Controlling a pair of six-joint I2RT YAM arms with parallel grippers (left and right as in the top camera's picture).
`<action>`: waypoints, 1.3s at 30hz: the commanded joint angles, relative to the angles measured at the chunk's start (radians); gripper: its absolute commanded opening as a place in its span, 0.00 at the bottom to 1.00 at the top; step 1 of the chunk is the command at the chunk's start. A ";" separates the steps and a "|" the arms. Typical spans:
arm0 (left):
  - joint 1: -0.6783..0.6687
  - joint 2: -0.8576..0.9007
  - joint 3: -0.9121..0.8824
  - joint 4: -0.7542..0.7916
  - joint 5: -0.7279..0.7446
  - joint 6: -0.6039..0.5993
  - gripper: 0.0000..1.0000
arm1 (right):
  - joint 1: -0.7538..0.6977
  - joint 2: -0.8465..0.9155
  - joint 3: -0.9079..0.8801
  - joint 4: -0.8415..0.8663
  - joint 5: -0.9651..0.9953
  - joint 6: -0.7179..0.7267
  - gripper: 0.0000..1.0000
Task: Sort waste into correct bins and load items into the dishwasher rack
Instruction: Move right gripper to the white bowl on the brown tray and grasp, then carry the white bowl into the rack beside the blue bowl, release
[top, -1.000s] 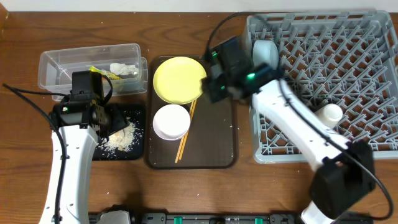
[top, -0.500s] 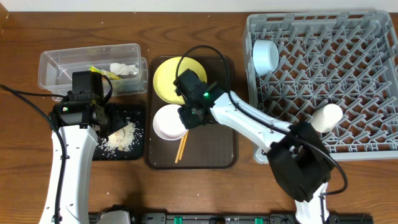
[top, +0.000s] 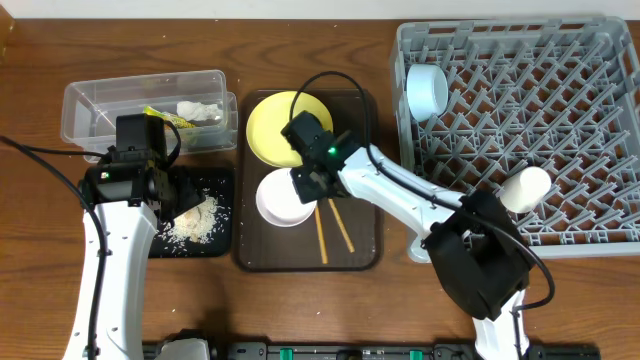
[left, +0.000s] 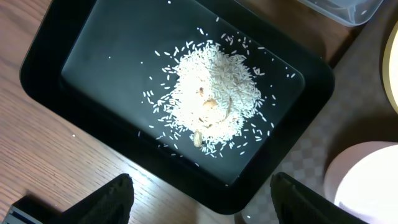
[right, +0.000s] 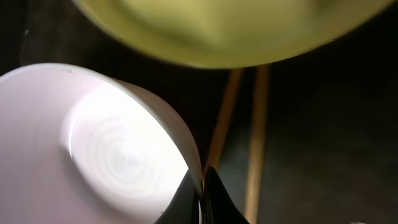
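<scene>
My right gripper is shut on the right rim of the white bowl, one finger inside and one outside. The bowl sits on the brown serving tray, just below the yellow plate. Two wooden chopsticks lie splayed to the bowl's right. My left gripper hangs open above the near edge of the black tray, where the white rice is heaped. The clear tub holds the snack wrapper and the tissue. In the grey rack are the light blue bowl and the pale cup.
The brown serving tray lies between the black tray and the rack. My right arm stretches across from the rack's near left corner to the bowl. Bare wooden table runs along the front edge.
My right arm swung from the rack's left edge down to the white bowl and shut on its rim. The bowl slid slightly right and the chopsticks spread apart. The left arm stayed still.
</scene>
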 joint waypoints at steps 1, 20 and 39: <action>0.005 -0.002 0.000 -0.003 -0.020 -0.013 0.73 | -0.055 -0.107 0.008 0.002 0.058 -0.023 0.01; 0.005 -0.002 0.000 -0.002 -0.020 -0.013 0.74 | -0.503 -0.352 0.008 0.319 0.677 -0.598 0.01; 0.004 -0.002 0.000 0.005 -0.019 -0.013 0.74 | -0.668 -0.097 0.008 0.886 0.927 -1.027 0.01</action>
